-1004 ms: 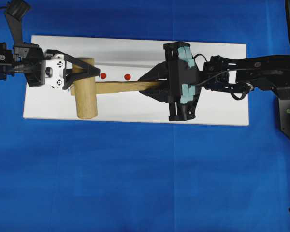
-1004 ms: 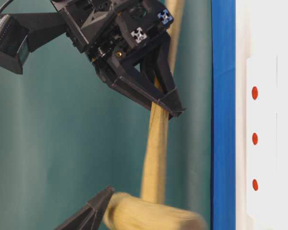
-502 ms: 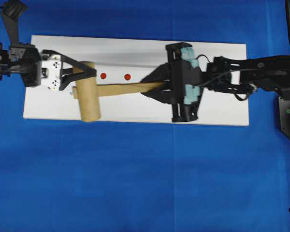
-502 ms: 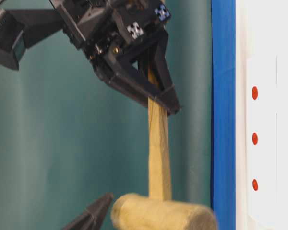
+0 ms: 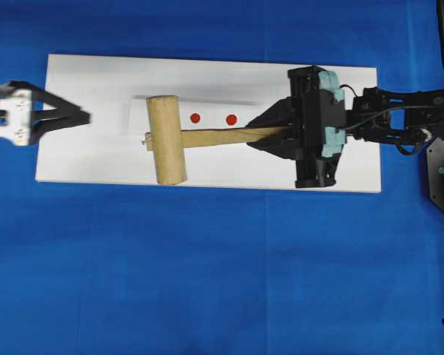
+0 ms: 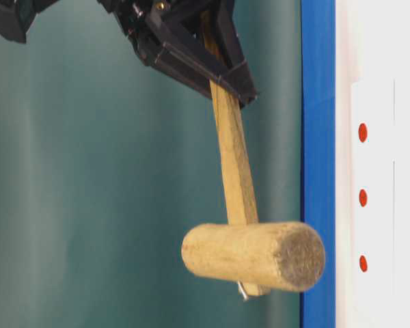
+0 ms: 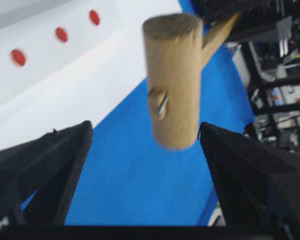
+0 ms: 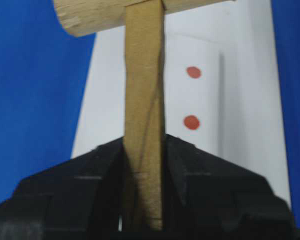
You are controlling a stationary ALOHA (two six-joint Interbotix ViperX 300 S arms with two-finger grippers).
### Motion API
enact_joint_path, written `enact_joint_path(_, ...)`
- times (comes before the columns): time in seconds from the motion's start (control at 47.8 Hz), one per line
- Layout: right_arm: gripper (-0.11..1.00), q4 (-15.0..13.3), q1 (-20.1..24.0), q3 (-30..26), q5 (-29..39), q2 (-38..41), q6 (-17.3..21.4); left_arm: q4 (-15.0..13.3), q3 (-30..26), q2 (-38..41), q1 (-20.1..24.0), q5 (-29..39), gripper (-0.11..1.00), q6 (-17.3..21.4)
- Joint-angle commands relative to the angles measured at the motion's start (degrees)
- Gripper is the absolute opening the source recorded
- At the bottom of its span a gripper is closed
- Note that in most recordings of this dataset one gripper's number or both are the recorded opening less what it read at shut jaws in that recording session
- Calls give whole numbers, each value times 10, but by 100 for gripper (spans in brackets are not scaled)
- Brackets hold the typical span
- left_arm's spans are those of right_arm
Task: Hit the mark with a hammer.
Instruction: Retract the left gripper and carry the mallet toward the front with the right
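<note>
Overhead view: light wooden mallet (image 5: 179, 138) with thick cylindrical head, long flat handle held above the white board (image 5: 89, 159) on the blue desk (image 5: 207, 274).
Right pincer (image 5: 270, 135): clamped on the handle's end.
Left pincer (image 5: 78, 116): jaws spread wide, holding nothing, at the board's left edge, well apart from the mallet head.
Mark: medium red dot (image 6: 363, 197), middle of three in a row on the white raised strip (image 6: 372, 225).
Table-level view: mallet off the board, head nearest the end dot (image 6: 363, 263); not touching the strip.
Overhead dots: two show; head covers the third.
</note>
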Motion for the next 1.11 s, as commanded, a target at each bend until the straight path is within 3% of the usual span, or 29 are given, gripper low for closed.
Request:
enact_joint_path(0.0,8,5,0,-7,-4,-17,1,4,2,-28,-1,20,84,3)
enact_joint_path(0.23,8,11,1,-14,-7,-10,2,9,9,-45,-1,32,84,23)
enact_joint_path(0.397,8,47,10,-23,-7,5,16,11,9,-38,2,27,84,145)
enact_joint_path(0.564,8,72,40,-34,-17,26,40,11,11,-37,4,20,83,311)
enact_joint_path(0.732,8,97,74,-36,-44,49,63,9,15,-38,4,13,83,452)
enact_joint_path(0.878,8,114,112,-37,-83,71,82,8,19,-38,4,-4,83,523)
enact_joint_path(1.087,8,153,165,-47,-149,113,90,8,25,-43,8,-11,83,548)
